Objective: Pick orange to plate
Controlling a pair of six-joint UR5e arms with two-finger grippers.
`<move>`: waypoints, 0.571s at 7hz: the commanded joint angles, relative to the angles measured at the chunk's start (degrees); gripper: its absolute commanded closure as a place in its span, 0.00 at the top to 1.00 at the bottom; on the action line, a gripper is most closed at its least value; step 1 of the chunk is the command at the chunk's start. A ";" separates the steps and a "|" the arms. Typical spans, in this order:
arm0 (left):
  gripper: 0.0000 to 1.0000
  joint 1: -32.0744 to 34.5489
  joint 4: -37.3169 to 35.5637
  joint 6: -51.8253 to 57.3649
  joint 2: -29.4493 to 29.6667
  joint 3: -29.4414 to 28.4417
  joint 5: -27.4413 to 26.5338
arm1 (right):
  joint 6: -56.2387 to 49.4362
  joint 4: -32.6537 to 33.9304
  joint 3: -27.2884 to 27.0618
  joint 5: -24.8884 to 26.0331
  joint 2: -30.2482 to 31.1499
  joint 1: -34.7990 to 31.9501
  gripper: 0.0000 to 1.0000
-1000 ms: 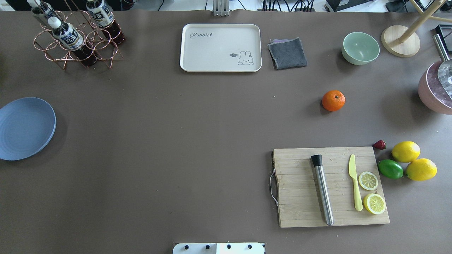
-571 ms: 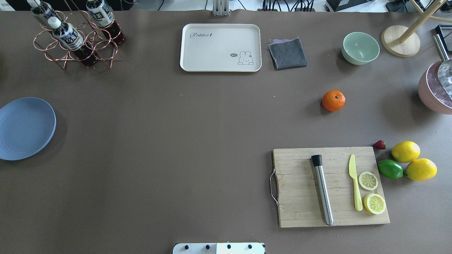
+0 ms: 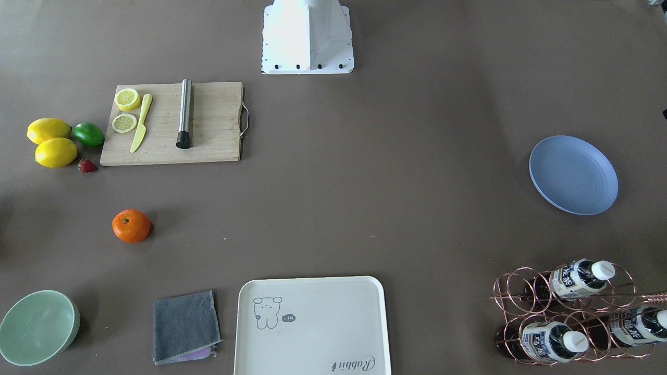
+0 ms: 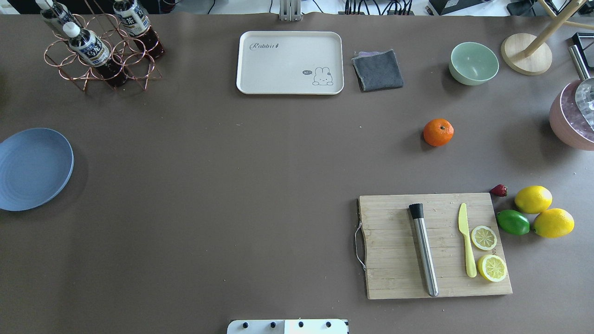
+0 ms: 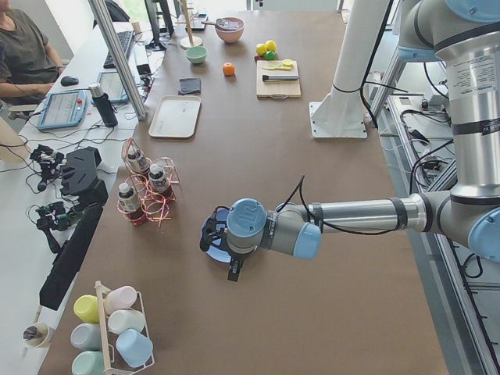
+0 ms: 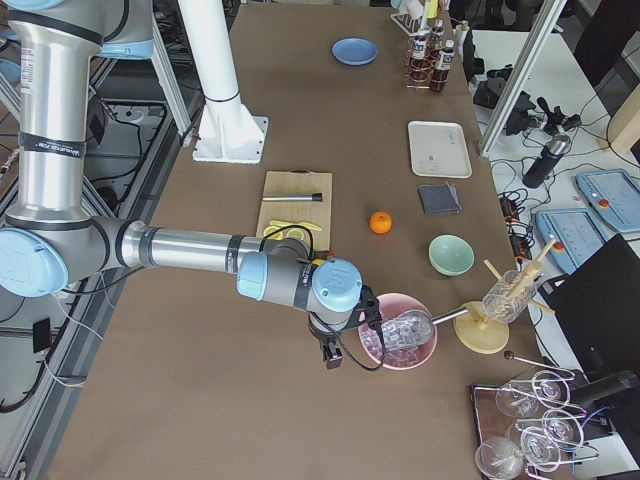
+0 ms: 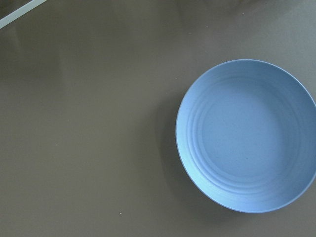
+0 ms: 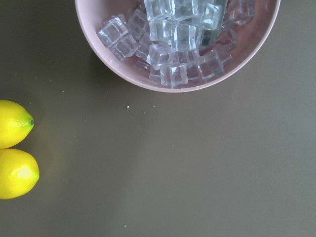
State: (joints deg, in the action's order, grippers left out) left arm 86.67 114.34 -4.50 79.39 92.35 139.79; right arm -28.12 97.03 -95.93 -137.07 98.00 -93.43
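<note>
Right of centre, beyond the cutting board [image 4: 390,232], the orange [image 4: 438,132] is sitting free, well apart from the plate [image 4: 32,169] far left. The right gripper [image 6: 322,336], wide open and empty, is hovering by the ice bowl [image 4: 568,130]; it should be straddling the fruit's widest girth.

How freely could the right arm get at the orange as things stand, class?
Probably yes: the orange sits alone on bare table; the right arm hovers nearby, beside the ice bowl.
</note>
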 commanded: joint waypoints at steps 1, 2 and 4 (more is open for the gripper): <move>0.97 -6.58 18.46 -10.93 6.18 -15.28 -0.22 | -0.01 -0.09 -0.04 -0.92 -0.09 0.09 1.00; 0.97 -9.04 22.38 -13.76 8.47 -19.62 -1.44 | -0.10 -0.09 -0.22 -1.01 -0.09 0.00 1.00; 0.97 -15.19 26.09 -19.37 8.58 -20.11 -7.24 | -0.27 -0.61 0.39 -1.01 -0.09 0.09 1.00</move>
State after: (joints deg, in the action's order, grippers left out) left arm 75.16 137.37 -19.91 87.47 73.40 135.18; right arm -28.35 96.81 -95.83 -138.04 97.87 -93.36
